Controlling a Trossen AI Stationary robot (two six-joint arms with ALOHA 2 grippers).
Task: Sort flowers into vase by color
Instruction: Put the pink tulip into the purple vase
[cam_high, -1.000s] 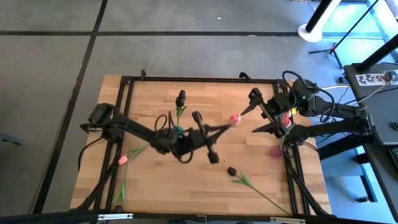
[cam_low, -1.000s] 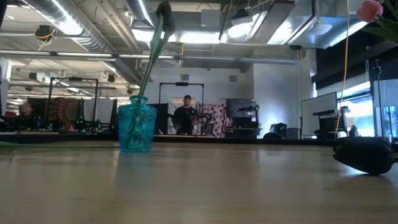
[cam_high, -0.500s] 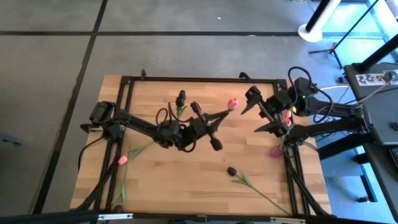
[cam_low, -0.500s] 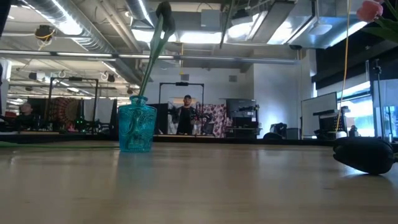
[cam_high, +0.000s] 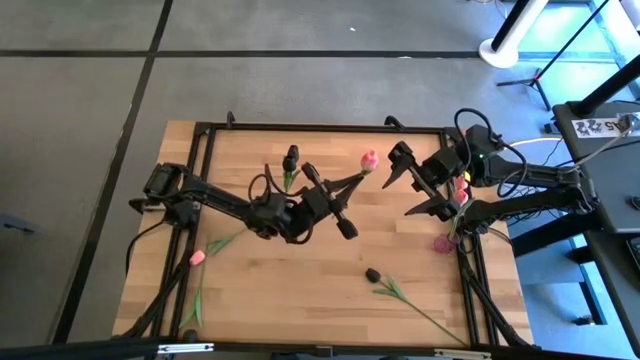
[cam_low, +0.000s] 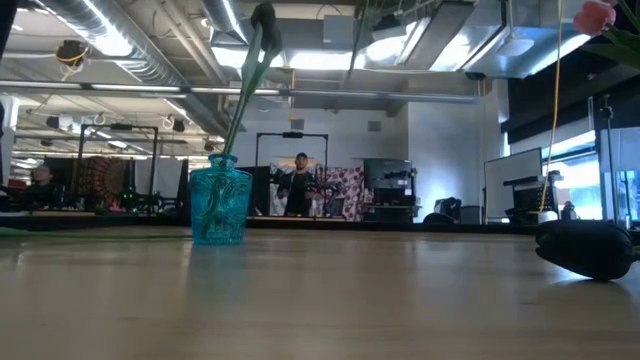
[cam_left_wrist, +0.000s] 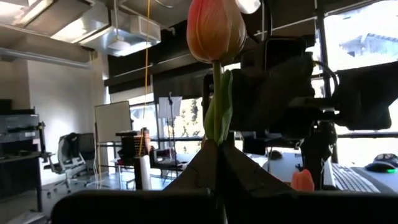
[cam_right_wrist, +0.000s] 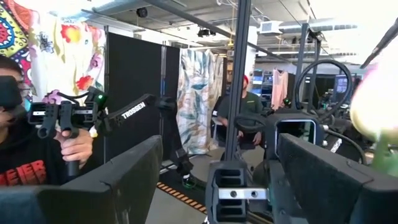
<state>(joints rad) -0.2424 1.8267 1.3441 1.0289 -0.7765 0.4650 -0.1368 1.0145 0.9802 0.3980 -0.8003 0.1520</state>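
The left tool (cam_high: 343, 191) is closed on the stem of a pink tulip (cam_high: 368, 160), holding it above the tabletop (cam_high: 300, 290) just to the right of the blue vase (cam_high: 290, 168), with the pink head pointing toward the right arm. In the left wrist view the same tulip (cam_left_wrist: 216, 28) stands upright out of the pinched fingers (cam_left_wrist: 249, 177), its green leaf folded against the stem. The right tool (cam_high: 410, 190) hangs open farther to the right of the vase, its two fingers spread wide and nothing between them; the tulip's head lies close to its upper finger but apart from it. The blue vase (cam_low: 220, 205) stands near the far edge of the tabletop and holds two black tulips (cam_high: 291, 157), whose stems lean to one side in the low view. On the right edge of the tabletop, well away from the blue vase, more pink tulips (cam_high: 460, 188) stand close together. Another black tulip (cam_high: 372, 274) lies flat on the tabletop nearer the front, to the right of the vase, its stem running toward the front right corner. A loose pink tulip (cam_high: 197, 257) lies at the front left, well apart from the vase. In the room beyond, a person (cam_low: 300, 188) stands behind the blue vase.
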